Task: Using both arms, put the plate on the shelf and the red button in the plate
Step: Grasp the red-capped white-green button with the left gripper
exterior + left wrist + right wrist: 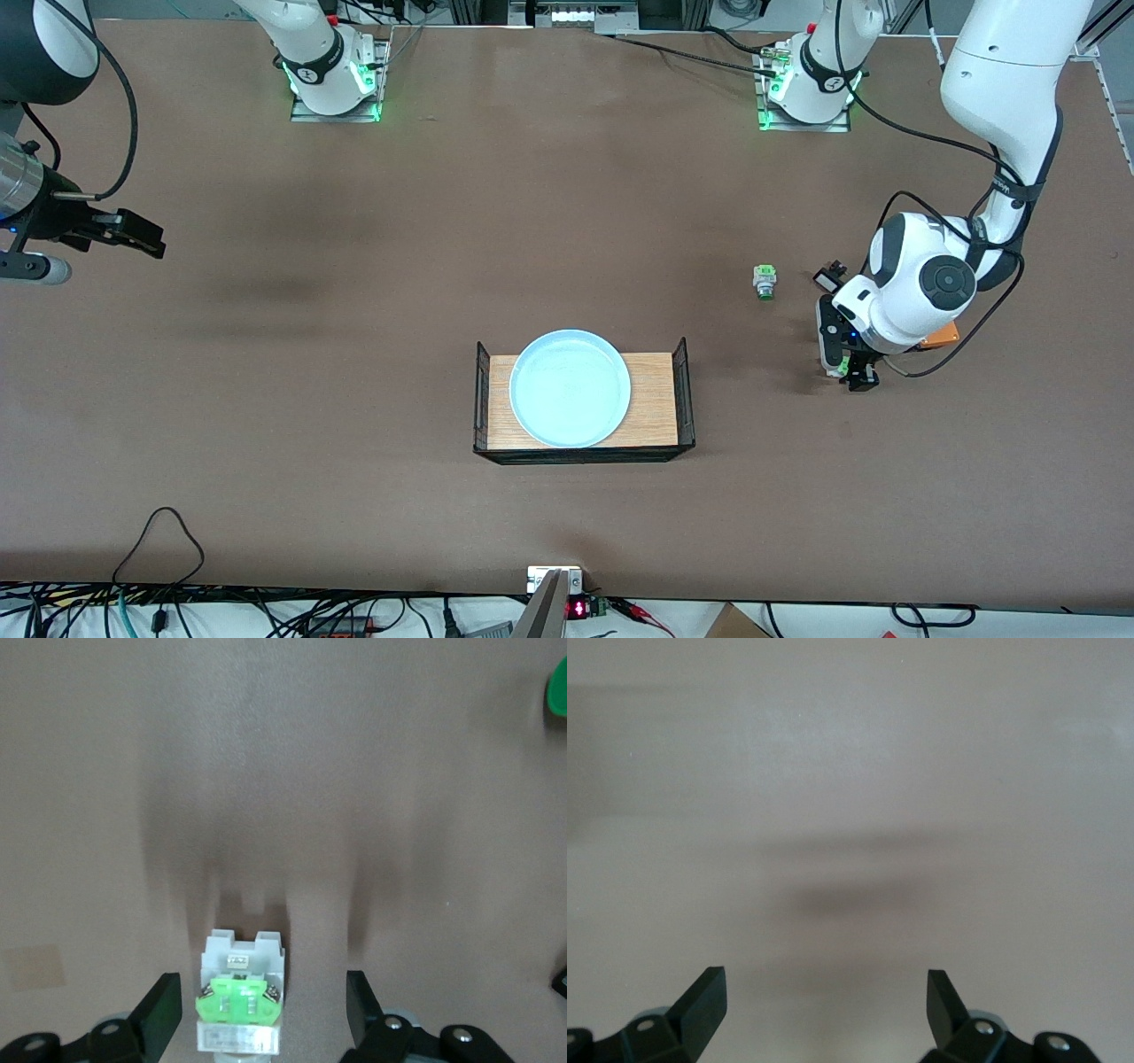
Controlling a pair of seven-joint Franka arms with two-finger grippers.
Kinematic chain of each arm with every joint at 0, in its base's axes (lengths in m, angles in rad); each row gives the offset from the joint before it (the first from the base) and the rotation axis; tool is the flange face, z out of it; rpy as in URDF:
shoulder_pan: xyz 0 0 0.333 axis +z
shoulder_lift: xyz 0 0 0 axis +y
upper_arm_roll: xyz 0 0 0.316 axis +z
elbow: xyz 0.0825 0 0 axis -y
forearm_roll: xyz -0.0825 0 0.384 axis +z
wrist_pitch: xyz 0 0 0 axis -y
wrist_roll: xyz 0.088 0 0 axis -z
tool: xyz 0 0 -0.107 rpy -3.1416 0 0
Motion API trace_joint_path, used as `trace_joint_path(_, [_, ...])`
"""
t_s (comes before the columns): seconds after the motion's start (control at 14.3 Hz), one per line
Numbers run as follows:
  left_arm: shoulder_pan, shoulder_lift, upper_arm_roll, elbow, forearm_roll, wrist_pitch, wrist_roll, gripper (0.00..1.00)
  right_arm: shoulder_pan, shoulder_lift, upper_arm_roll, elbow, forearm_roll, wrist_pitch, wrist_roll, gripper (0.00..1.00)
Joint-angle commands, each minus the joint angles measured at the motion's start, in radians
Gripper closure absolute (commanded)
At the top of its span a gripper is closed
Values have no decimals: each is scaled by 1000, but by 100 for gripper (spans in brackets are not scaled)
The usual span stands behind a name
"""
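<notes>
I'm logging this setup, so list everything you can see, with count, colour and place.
plate: one, pale blue, on the tray.
tray: one, wooden base with black mesh ends, mid-table, near the front camera.
red button: one, whitish with green block, on the table between the left gripper's fingers.
green-capped button: one, farther from the camera than the tray, toward the left arm's end.
left gripper: open, around the red button.
right gripper: open, waiting over bare table.

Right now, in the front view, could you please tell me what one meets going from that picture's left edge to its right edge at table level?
Right tool → black-sided wooden tray holding the plate → green-capped button unit → left tool down at the red button.
</notes>
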Motion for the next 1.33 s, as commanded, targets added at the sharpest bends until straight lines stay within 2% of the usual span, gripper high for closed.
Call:
trace_joint_path(0.0, [17,20,-2,6,27,17,41,41,1,-11,4,15,14,-20,-4,0])
trace_joint_path(0.14, [17,18,-4,24,27,14,58,62,3,-13,8,22,10,-25,-27,0])
trace_joint_path(0.28, [16,12,-4,35,27,8,72,75,3,-13,7,29,14,-27,-42,0])
trace_joint_path(0.35, [16,3,-5,43,26,-21,68,76,3,-13,4,41,16,-28,-42,0])
trace_joint_path(0.49, [8,-17,-17,98,10,-160,22,77,3,-13,2,51,16,-28,-45,0])
trace_joint_path(0.84, [5,-46,-126,373,0,-637,-485,77,5,-16,7,69,14,-62,-35,0])
trace_joint_path(1.05, [7,-48,-223,512,-40,-805,-774,76,3,-14,5,77,16,-71,-27,0])
trace_joint_path(1.26, [-16,-46,-304,619,-114,-876,-1031,75,5,-16,5,77,16,-73,-30,0])
